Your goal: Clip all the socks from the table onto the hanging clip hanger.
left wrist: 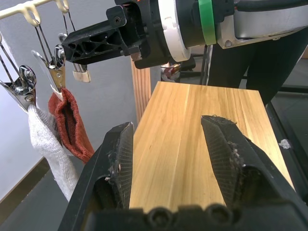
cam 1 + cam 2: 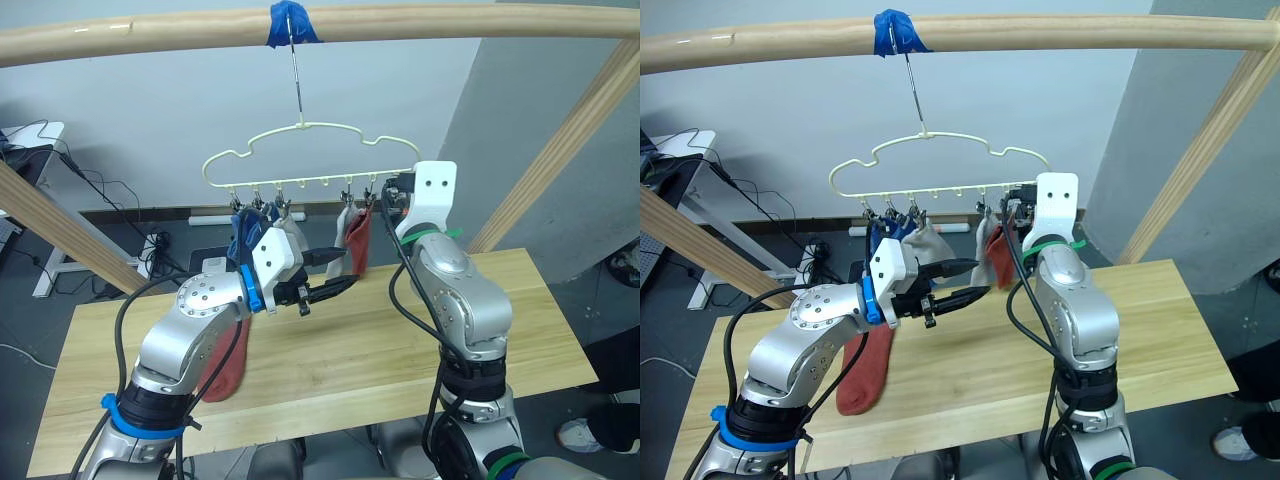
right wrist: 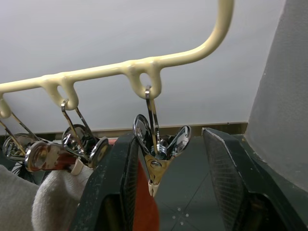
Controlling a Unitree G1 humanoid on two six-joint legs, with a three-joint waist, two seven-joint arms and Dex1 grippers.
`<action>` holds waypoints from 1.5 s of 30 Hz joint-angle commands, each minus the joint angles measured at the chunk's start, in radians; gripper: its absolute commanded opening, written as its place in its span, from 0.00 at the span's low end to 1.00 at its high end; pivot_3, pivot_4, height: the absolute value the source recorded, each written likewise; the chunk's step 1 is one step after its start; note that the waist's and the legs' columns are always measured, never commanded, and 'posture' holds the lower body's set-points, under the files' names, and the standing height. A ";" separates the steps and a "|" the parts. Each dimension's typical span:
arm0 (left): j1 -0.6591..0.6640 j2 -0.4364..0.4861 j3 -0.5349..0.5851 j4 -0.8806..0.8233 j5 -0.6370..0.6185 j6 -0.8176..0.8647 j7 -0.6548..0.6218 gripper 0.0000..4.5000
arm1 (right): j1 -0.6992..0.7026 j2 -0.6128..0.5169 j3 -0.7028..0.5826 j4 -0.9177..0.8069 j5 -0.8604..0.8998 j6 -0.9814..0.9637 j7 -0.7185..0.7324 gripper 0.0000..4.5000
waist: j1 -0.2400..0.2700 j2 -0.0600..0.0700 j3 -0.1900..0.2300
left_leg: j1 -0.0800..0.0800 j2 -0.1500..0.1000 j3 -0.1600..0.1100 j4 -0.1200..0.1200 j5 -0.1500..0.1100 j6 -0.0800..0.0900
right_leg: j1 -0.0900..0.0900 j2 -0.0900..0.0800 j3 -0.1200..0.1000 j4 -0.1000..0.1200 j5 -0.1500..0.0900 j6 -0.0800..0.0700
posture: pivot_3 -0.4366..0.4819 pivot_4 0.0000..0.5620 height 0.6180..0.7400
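The pale yellow clip hanger (image 2: 310, 160) hangs from a pole above the table (image 2: 350, 350). Clipped to it are two blue socks (image 2: 243, 238), a grey sock (image 2: 287, 238), another grey sock (image 1: 48, 144) and a rust-red sock (image 2: 361, 243). One more rust-red sock (image 2: 868, 365) lies on the table, partly behind my left arm. My left gripper (image 2: 338, 273) is open and empty, held in the air just below the hung socks. My right gripper (image 3: 167, 142) is raised at the hanger's right end. It is open, with a bare metal clip (image 3: 156, 161) hanging between its fingers.
A thick wooden pole (image 2: 420, 22) with blue tape (image 2: 290, 22) carries the hanger's hook. Slanted wooden struts (image 2: 570, 140) stand at both sides. A person's leg and shoe (image 2: 585, 435) are at the table's right end. A desk with cables (image 2: 40, 160) stands back left.
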 commanded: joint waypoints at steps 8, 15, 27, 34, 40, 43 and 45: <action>-0.005 0.006 0.004 -0.020 0.006 -0.006 -0.002 0.55 | -0.065 0.038 0.027 0.038 0.031 -0.071 0.044 0.48 | 0.000 0.000 0.000 | 0.000 0.000 0.000 0.000 0.000 0.000 | 0.000 0.000 0.000 0.000 0.000 0.000 | 0.24 0.34 1.00; -0.002 0.007 0.006 -0.022 0.008 -0.007 -0.002 0.55 | -0.084 0.026 0.039 0.075 0.042 -0.113 0.066 0.48 | 0.000 0.000 0.000 | 0.000 0.000 0.000 0.000 0.000 0.000 | 0.000 0.000 0.000 0.000 0.000 0.000 | 0.24 0.34 1.00; 0.001 0.006 0.005 -0.020 0.011 -0.008 -0.003 0.55 | -0.082 0.019 0.041 0.093 0.037 -0.123 0.067 0.48 | 0.000 0.000 0.000 | 0.000 0.000 0.000 0.000 0.000 0.000 | 0.000 0.000 0.000 0.000 0.000 0.000 | 0.24 0.33 1.00; 0.005 0.002 0.006 -0.020 0.010 -0.003 0.004 0.55 | -0.085 0.011 0.033 0.097 0.031 -0.130 0.060 0.33 | 0.000 0.000 0.000 | 0.000 0.000 0.000 0.000 0.000 0.000 | 0.000 0.000 0.000 0.000 0.000 0.000 | 0.24 0.34 1.00; 0.044 -0.011 0.009 -0.036 0.028 0.006 0.063 0.55 | -0.088 0.008 0.030 0.099 0.029 -0.134 0.059 0.01 | -0.001 0.000 0.000 | 0.000 0.000 0.000 0.000 0.000 0.000 | 0.000 0.000 0.000 0.000 0.000 0.000 | 0.24 0.34 1.00; 0.110 -0.033 0.003 -0.068 0.056 -0.003 0.130 0.55 | -0.090 0.006 0.028 0.098 0.029 -0.136 0.058 0.01 | -0.002 0.000 0.000 | 0.000 0.000 0.000 0.000 0.000 0.000 | 0.000 0.000 0.000 0.000 0.000 0.000 | 0.24 0.34 1.00; 0.149 -0.055 0.007 -0.082 0.083 -0.014 0.188 0.55 | -0.092 0.005 0.027 0.099 0.029 -0.137 0.059 0.01 | -0.002 0.000 0.000 | 0.000 0.000 0.000 0.000 0.000 0.000 | 0.000 -0.002 0.000 0.000 0.000 0.000 | 0.24 0.34 1.00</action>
